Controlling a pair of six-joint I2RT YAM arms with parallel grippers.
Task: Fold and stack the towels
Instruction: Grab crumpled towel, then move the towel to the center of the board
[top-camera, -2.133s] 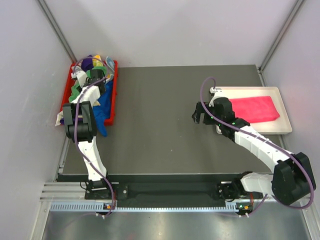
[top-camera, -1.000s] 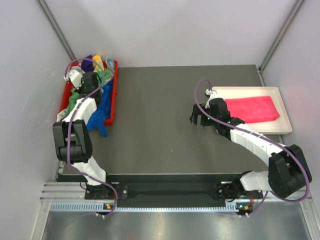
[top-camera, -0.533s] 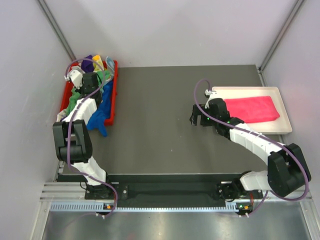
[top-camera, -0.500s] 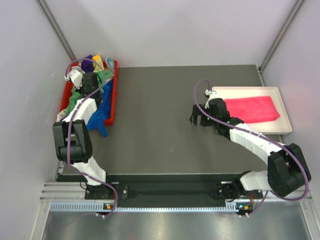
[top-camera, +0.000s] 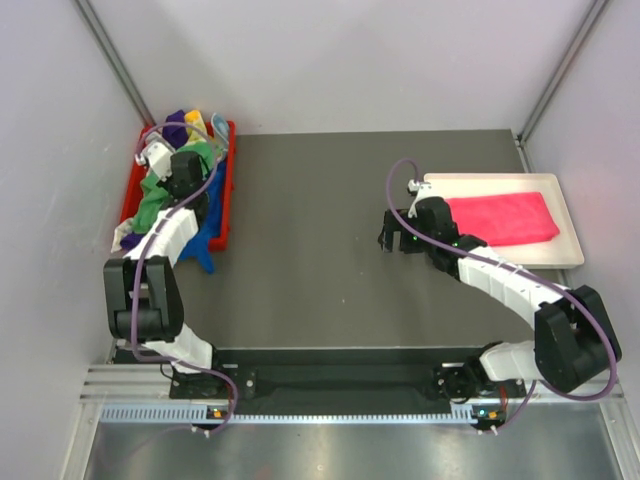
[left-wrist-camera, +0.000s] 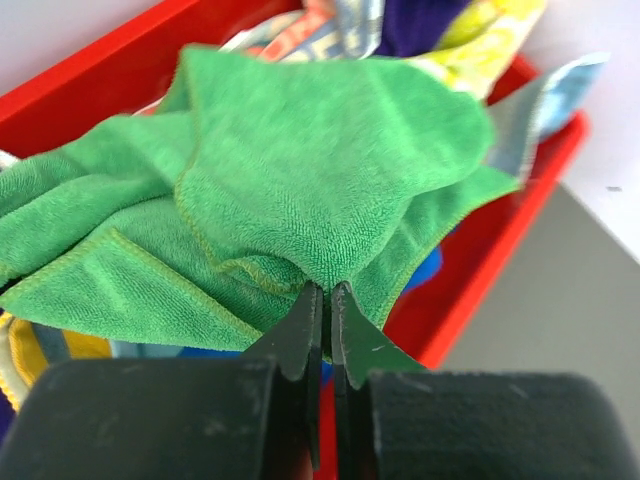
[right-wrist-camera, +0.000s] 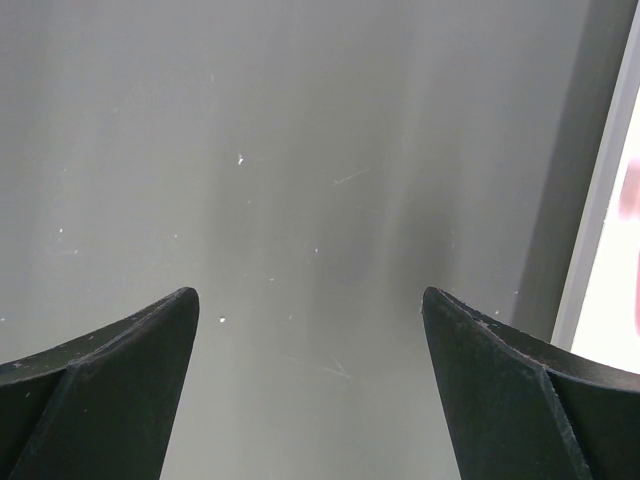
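Note:
Several towels lie heaped in the red bin (top-camera: 226, 205) at the table's far left: a green towel (top-camera: 160, 193) (left-wrist-camera: 320, 170) on top, a blue one (top-camera: 205, 235) hanging over the bin's near edge, purple and yellow ones behind. My left gripper (top-camera: 186, 168) (left-wrist-camera: 326, 292) is shut on a fold of the green towel. A folded bright pink towel (top-camera: 505, 217) lies in the white tray (top-camera: 572, 250) at the right. My right gripper (top-camera: 391, 240) (right-wrist-camera: 310, 300) stands open over bare table left of the tray, nothing between its fingers.
The dark grey table (top-camera: 320, 240) lies between the bin and the tray. White walls close in the left, back and right sides. The tray's rim (right-wrist-camera: 600, 200) shows at the right edge of the right wrist view.
My left gripper has closed on the green towel and lifted it a little. The right arm has stayed put.

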